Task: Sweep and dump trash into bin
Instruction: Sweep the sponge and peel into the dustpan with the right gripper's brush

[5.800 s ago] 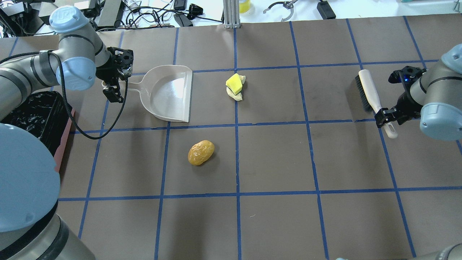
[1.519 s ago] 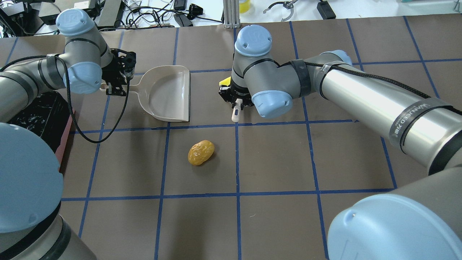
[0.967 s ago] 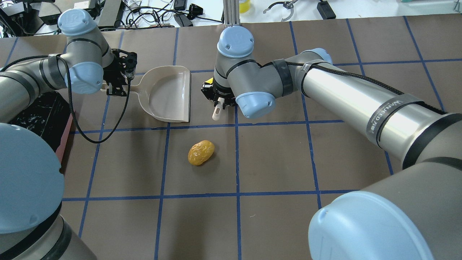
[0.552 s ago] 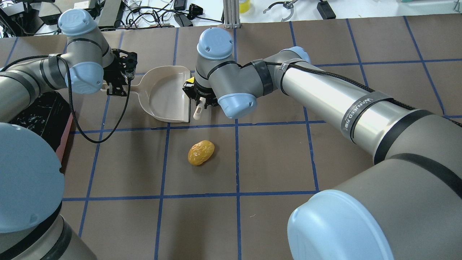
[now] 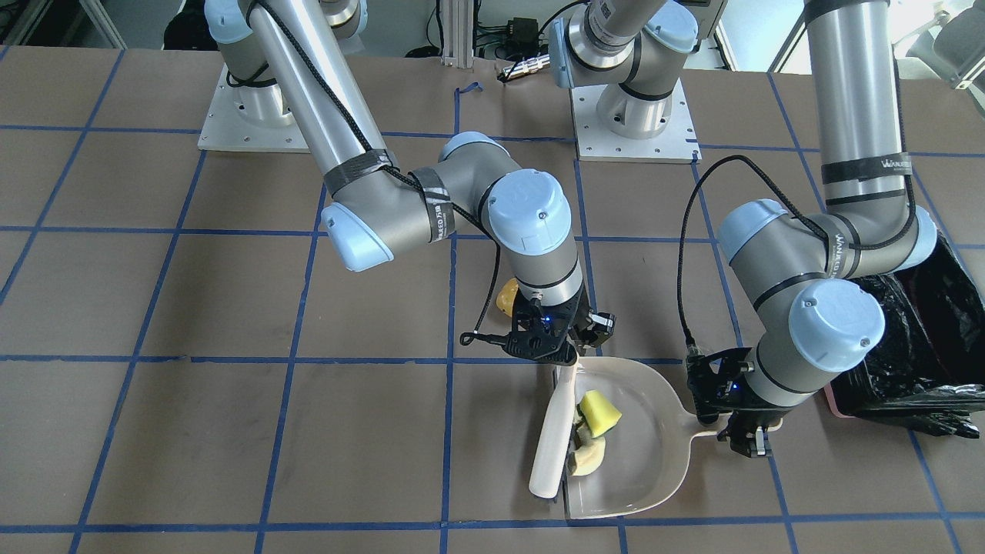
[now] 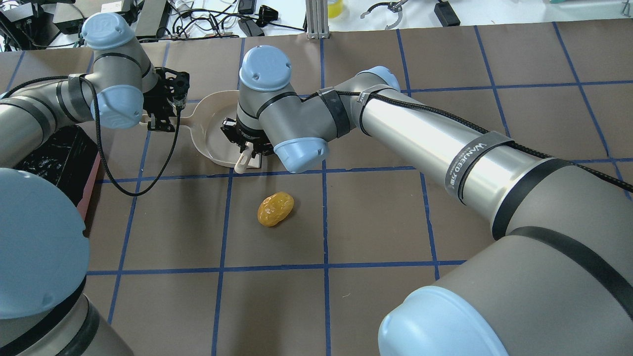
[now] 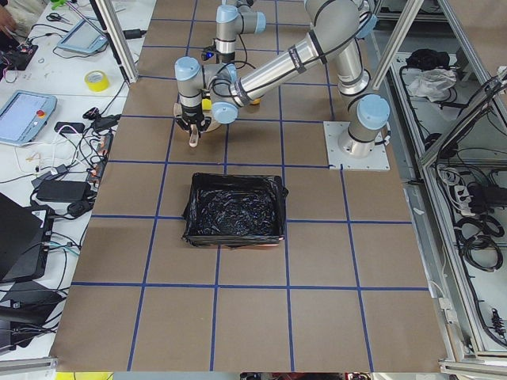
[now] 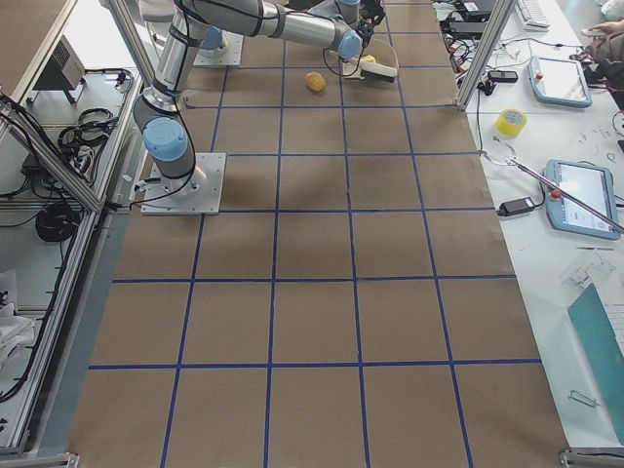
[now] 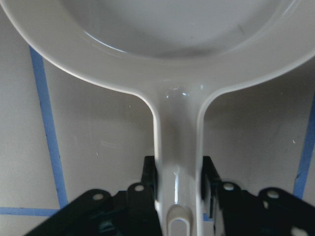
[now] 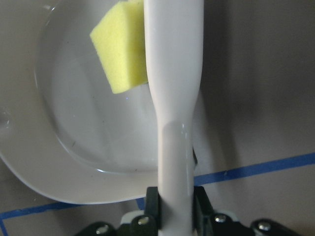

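front-facing view: yellow-green sponge piece (image 5: 599, 411) in dustpan (image 5: 654, 462); both end effectors clamp handles.

Overhead exterior: high behind the robot, tilted down across the table (image 6: 376, 217) toward its far edge. Front-facing: opposite side, steep, bases at top (mirrored sideways). Two side views, far off at either table end, looking lengthwise. Wrist cameras pressed close: left on the dustpan (image 9: 177, 59) handle, right along the brush (image 10: 173, 88) handle. Shared by the front-facing, overhead and both wrist views: the dustpan (image 5: 639, 446) near the far-left corner
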`<state>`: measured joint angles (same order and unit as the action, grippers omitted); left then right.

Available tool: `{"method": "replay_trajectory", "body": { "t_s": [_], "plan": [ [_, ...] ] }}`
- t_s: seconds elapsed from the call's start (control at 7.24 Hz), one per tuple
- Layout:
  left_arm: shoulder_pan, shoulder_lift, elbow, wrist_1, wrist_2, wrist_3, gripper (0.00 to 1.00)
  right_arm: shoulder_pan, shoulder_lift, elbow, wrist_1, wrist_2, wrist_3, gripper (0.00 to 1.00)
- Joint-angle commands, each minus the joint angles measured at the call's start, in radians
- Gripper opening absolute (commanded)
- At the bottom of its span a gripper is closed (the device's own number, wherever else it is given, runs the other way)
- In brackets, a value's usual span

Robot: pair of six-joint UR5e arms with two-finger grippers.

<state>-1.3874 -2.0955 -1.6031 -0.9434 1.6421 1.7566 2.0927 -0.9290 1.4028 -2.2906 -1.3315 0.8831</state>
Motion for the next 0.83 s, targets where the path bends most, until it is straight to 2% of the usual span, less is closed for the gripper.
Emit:
{"method": "replay_trajectory", "body": {
  "t_s": [0.0,0.41,0.69],
  "plan": [
    [-0.001,0.000,0.000,0.000,-0.001,0.000,0.00,0.027,-0.001,-0.013,-0.001,0.033,0.068,0.00],
    [0.001,0.006,0.000,0.000,-0.001,0.013,0.00,0.035,-0.019,-0.011,0.022,0.014,0.055,0.00],
    [0.005,0.044,-0.007,-0.006,-0.002,0.073,0.00,-0.032,-0.089,0.005,0.141,-0.035,-0.051,0.00]
  ]
}}
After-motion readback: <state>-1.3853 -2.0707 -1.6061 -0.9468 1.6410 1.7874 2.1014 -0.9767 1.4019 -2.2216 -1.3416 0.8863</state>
